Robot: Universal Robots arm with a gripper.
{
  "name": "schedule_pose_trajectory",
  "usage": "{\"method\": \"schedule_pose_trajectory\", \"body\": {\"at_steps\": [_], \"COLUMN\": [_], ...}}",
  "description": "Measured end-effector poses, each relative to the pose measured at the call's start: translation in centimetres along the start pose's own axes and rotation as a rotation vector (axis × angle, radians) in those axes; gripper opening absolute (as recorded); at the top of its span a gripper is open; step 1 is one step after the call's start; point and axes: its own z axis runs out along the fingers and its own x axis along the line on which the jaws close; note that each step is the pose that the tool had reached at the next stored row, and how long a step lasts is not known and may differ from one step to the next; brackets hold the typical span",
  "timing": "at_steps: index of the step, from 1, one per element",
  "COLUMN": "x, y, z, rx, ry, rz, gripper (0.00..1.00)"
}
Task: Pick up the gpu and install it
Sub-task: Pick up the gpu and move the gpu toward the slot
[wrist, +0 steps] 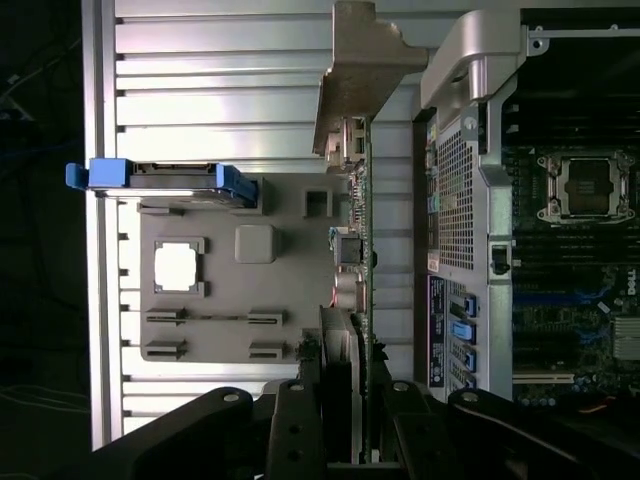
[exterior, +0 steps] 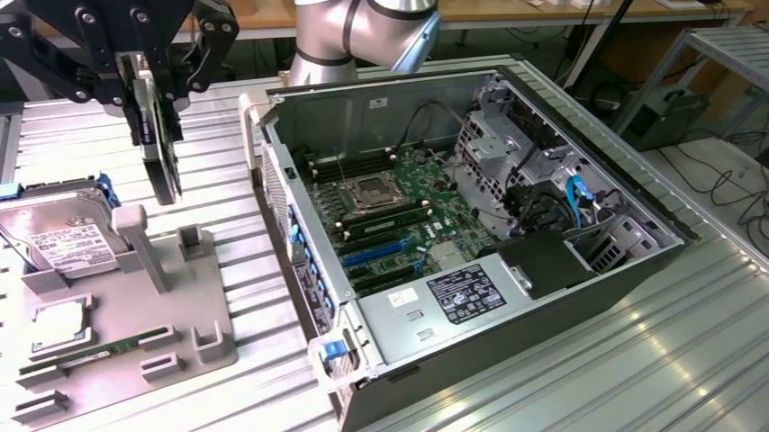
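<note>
You've got the gpu point(exterior: 160, 153) gripped in the hand point(exterior: 150, 81) — its fingers are closed part-way around the card's upper end. The card hangs upright and edge-on, clear of the counter point(exterior: 673, 360). It is above the grey tray point(exterior: 180, 297), on the side nearest the open computer case point(exterior: 360, 108). From the wrist you see its silver bracket point(wrist: 365, 70) at the end away from the hand. The hard drive point(exterior: 72, 238) rests in the tray — near the card, not touching.

One gpu point(exterior: 158, 148), one hard drive point(exterior: 67, 238), one gray tray point(exterior: 180, 301), one computer case point(exterior: 360, 112).
</note>
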Motion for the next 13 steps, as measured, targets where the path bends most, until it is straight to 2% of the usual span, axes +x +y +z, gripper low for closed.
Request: {"method": "schedule_pose_trajectory", "body": {"at_steps": [13], "x": [-1.4], "y": [0.01], "z": [0.05], "rx": [0.0000], "ry": [0.0000], "rz": [0.000], "gripper": [0.28]}}
